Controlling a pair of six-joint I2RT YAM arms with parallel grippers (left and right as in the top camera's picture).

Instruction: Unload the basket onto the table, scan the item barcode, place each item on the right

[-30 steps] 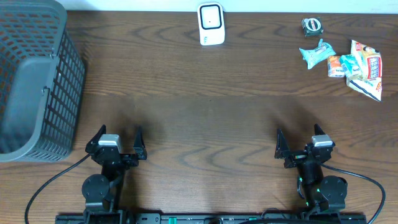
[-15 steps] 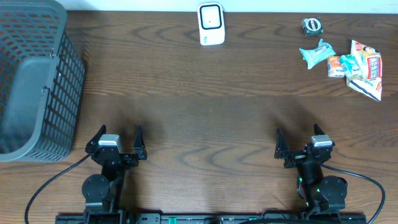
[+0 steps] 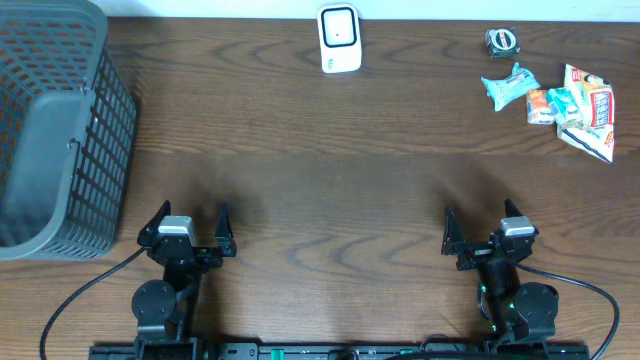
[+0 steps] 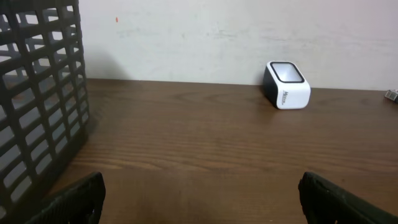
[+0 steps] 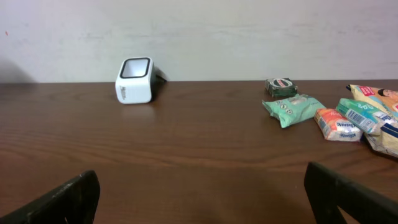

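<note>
Currently left hand (image 3: 192,216), right hand (image 3: 480,214) wide open, both empty.

Scanner (image 3: 339,38) sits well apart from snack packets (image 3: 560,103).

A dark wood-grain table (image 3: 330,170) meets a plain off-white wall (image 4: 199,37) under soft, even light.

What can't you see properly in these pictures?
Barcodes on the snack packets: too small, overhead and right wrist views.
Writing on the scanner: too blurry, left wrist view.
Basket: cut off by the left edge, overhead view.
Small dark item by the packets: too small to name.
</note>
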